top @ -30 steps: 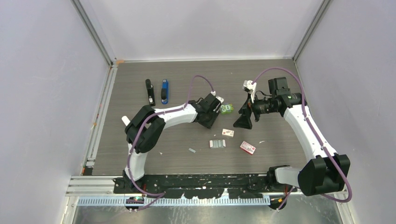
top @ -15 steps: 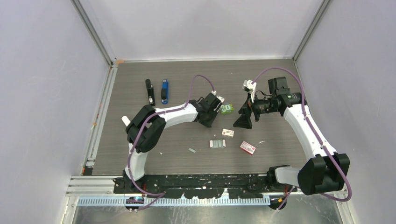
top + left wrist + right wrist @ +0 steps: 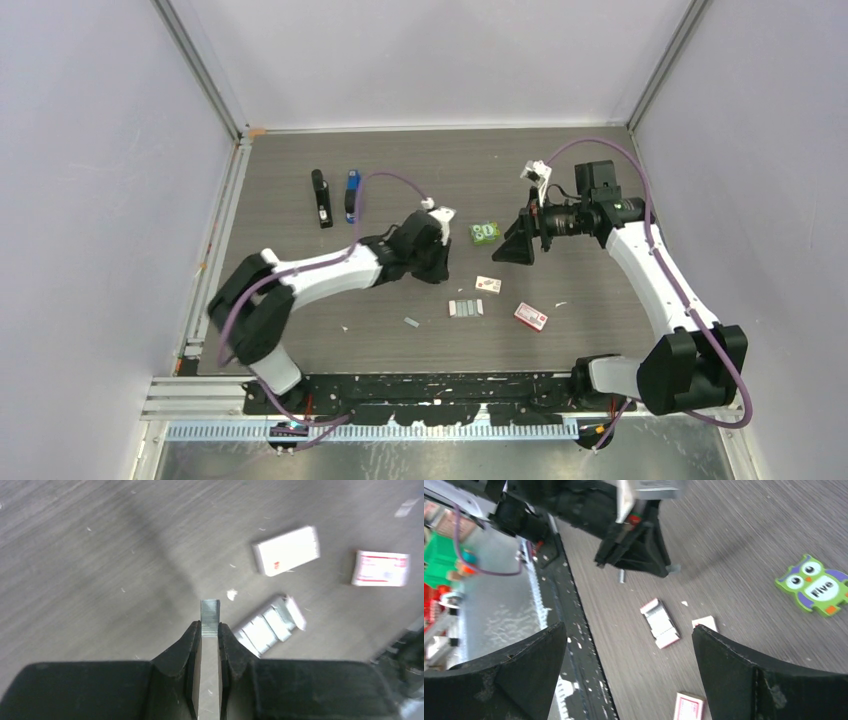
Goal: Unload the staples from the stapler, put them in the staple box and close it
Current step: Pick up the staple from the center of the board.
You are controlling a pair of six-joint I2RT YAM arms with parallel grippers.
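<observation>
The blue stapler (image 3: 351, 192) lies at the back left of the table, beside a black stapler (image 3: 320, 198), far from both grippers. My left gripper (image 3: 210, 628) is shut on a short silver strip of staples (image 3: 210, 614) that sticks out past its fingertips, above the table. It shows in the top view (image 3: 436, 268) just left of a pile of loose staple strips (image 3: 465, 307), which also shows in the left wrist view (image 3: 270, 625). My right gripper (image 3: 628, 630) is wide open and empty, hovering over the table's middle right (image 3: 508, 248).
A green owl packet (image 3: 486, 233) lies between the two grippers. A white box (image 3: 488, 285) and a red-and-white box (image 3: 531, 316) lie by the staple pile. One stray strip (image 3: 411, 322) lies nearer the front edge.
My left arm has lifted its gripper a little higher above the table. My right gripper has shifted slightly toward the back.
</observation>
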